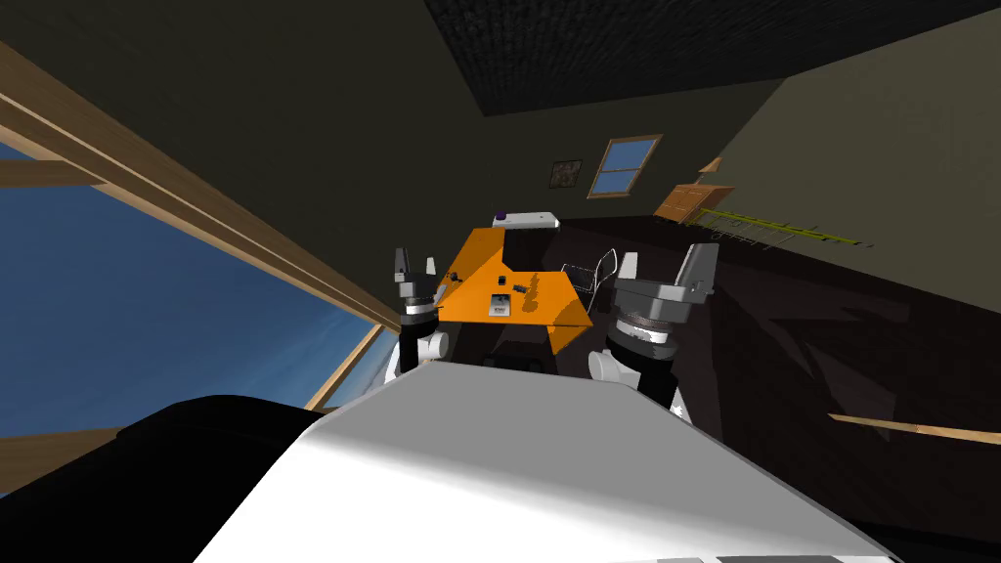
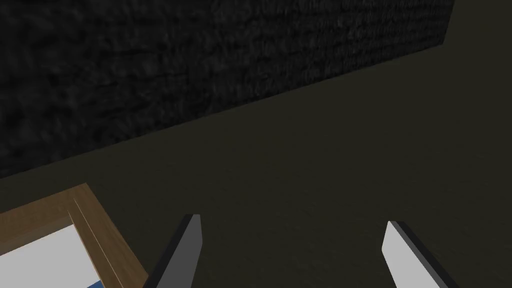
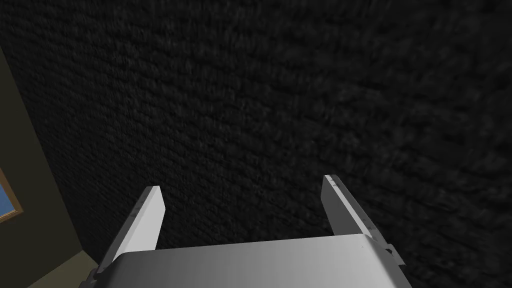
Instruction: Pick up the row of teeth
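Note:
An orange table [image 1: 482,256] stands ahead of me in the head view. Several small items lie on its near part: a small pale object [image 1: 500,307] closest to me, which could be the row of teeth but is too small to tell, and two dark bits [image 1: 501,281] [image 1: 520,289] behind it. My left gripper [image 1: 414,265] is raised at the table's left near corner, open with nothing in it [image 2: 295,250]. My right gripper [image 1: 665,265] is raised to the right of the table, open and holding nothing too [image 3: 242,210].
A wire-frame chair [image 1: 589,274] stands at the table's right side, between the table and my right arm. A white box [image 1: 527,221] with a purple thing on it sits at the far end. A large window [image 1: 117,293] runs along my left; dark floor lies to the right.

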Controlling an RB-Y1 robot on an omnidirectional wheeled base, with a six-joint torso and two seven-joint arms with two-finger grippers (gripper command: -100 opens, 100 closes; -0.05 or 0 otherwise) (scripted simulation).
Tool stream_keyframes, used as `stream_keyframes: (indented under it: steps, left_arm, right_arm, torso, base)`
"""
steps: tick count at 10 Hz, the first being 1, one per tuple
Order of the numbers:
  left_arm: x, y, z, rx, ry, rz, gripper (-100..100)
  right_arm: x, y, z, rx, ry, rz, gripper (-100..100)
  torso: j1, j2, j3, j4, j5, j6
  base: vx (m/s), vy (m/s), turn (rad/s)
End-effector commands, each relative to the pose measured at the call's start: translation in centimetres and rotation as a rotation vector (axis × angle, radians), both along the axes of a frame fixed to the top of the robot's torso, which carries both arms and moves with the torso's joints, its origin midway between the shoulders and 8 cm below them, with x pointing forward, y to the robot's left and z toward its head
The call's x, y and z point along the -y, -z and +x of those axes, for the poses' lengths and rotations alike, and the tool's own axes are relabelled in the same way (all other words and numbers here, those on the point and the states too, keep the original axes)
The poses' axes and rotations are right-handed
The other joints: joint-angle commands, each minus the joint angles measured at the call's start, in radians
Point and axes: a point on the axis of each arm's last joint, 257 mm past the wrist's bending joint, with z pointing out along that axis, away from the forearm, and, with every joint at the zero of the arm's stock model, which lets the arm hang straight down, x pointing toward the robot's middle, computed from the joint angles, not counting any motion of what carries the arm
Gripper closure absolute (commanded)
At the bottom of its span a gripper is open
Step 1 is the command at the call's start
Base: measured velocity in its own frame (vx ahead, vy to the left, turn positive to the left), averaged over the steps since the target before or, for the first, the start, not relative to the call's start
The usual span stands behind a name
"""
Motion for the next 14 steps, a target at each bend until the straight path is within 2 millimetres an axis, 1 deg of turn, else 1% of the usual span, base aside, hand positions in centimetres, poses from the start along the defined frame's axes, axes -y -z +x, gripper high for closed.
stream_keyframes:
  steps: [1,4,6,9,10,12,14]
  left_arm:
    - [0.3,0.3,0.4,-0.015,0.026,0.011,-100]
    - [0.8,1.8,1.6,-0.077,0.098,0.007,-100]
    - [1.0,3.7,2.9,-0.143,0.154,-0.018,-100]
    - [0.9,7.4,5.0,-0.272,0.232,-0.077,-100]
    - [0.9,7.5,5.0,-0.276,0.232,-0.076,-100]
    - [0.4,10.6,6.4,-0.377,0.272,-0.123,-100]
    - [-0.5,14.1,7.6,-0.487,0.295,-0.180,-100]
  right_arm:
    - [0.0,0.0,0.0,0.000,0.000,0.000,0]
    - [0.0,0.0,0.0,0.000,0.000,0.000,0]
    - [0.0,0.0,0.0,0.000,0.000,0.000,0]
    - [0.0,0.0,0.0,0.000,0.000,0.000,0]
    - [0.0,0.0,0.0,0.000,0.000,0.000,0]
    - [0.0,0.0,0.0,0.000,0.000,0.000,0]
    - [0.0,0.0,0.0,0.000,0.000,0.000,0]
  torso:
    - [0.000,0.000,0.000,0.000,0.000,0.000]
    - [0.001,0.002,0.001,0.000,0.000,0.000]
    - [0.001,0.003,0.002,0.001,0.000,0.000]
    - [0.002,0.004,0.002,0.001,0.000,0.000]
    - [0.001,0.004,0.002,0.001,0.000,0.000]
    - [0.001,0.003,0.002,0.001,0.000,0.000]
    - [0.001,0.003,0.002,0.001,0.000,0.001]
  base:
    - [-0.012,0.005,-0.067]
    - [-0.038,0.011,-0.138]
    - [-0.049,0.012,-0.229]
    - [-0.064,0.010,-0.267]
    - [-0.042,0.000,-0.096]
    - [-0.043,-0.003,-0.278]
    - [-0.060,-0.015,-0.357]
